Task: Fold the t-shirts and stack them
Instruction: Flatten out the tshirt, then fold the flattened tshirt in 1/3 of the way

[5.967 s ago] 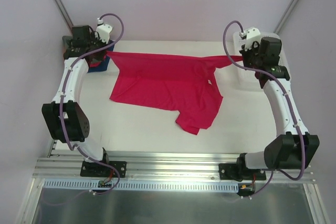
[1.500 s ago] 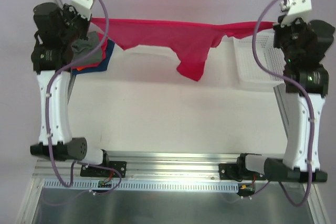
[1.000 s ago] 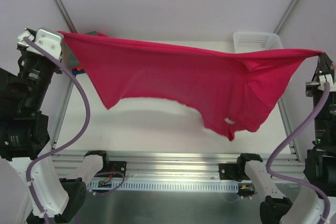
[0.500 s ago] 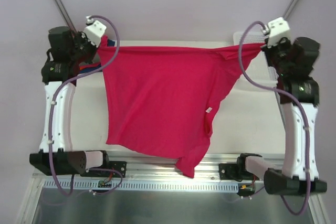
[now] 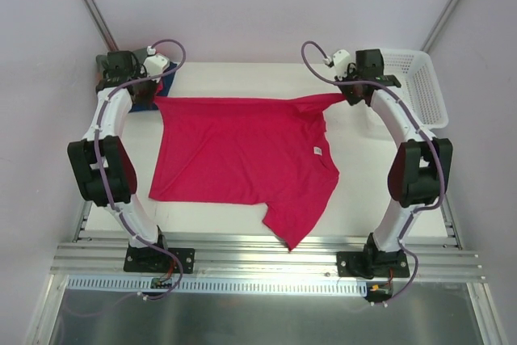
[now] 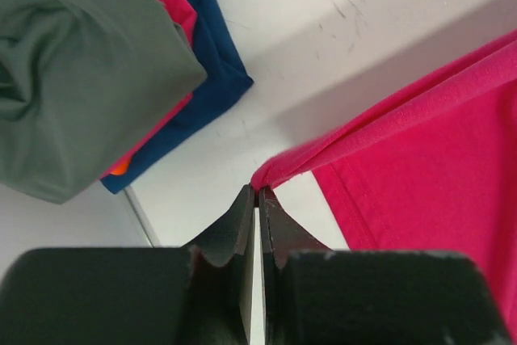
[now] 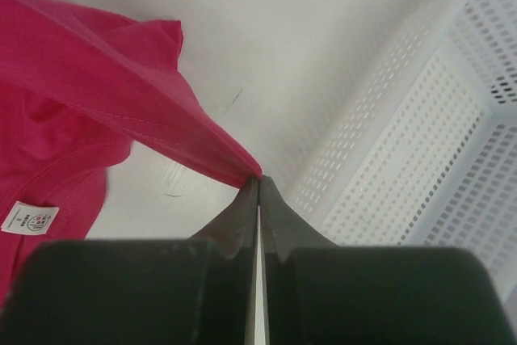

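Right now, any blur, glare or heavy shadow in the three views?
Top external: even light, sharp, no glare on the crimson t-shirt. Left wrist: left gripper dark, soft-edged; the shirt's lifted edge shadows the table. Right wrist: white lattice basket bright, low contrast.

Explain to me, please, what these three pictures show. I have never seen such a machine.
These are two robot arms bolted at the near edge of a white table. The large picture looks down from above and behind them: the left arm is on the left, the right arm on the right. The other two pictures come from a small camera on each wrist, looking along that arm's dark jaws. A crimson-red cloth t-shirt lies spread on the table. Each arm's jaws are shut on one far end of it, so that edge is pulled straight. At the far left is a pile of clothes: a grey-green shirt over a dark blue shirt. At the far right stands a white plastic lattice basket.
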Motion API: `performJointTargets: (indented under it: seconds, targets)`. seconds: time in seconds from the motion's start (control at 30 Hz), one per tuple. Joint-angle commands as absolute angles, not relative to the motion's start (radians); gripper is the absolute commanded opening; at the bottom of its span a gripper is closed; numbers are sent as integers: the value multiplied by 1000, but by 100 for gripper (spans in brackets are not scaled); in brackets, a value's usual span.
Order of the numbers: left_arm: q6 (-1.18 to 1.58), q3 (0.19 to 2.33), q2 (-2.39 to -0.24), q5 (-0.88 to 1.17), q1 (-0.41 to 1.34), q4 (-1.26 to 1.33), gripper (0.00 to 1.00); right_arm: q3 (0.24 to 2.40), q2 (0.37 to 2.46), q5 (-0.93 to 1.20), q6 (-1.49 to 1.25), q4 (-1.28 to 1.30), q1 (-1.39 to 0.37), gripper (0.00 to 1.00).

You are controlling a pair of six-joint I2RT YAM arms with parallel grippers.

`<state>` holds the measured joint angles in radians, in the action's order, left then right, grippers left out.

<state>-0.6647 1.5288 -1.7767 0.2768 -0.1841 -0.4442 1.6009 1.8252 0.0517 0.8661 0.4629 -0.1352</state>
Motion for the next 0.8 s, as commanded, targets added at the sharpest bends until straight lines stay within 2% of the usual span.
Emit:
performJointTargets:
  seconds: [0.0,0.57,0.77]
  targets:
    - [-663,1618,-1755,250,-199,-382,0,1669,1798,-28,920,416,-166,1]
    - [-606,1376,-1594,308,-180,-400,0,1388,1628,52,853,476,-287,1]
    - [-577,1318,-1563,331,-155,-434,0,1348,1617,78,833,497,-337,1]
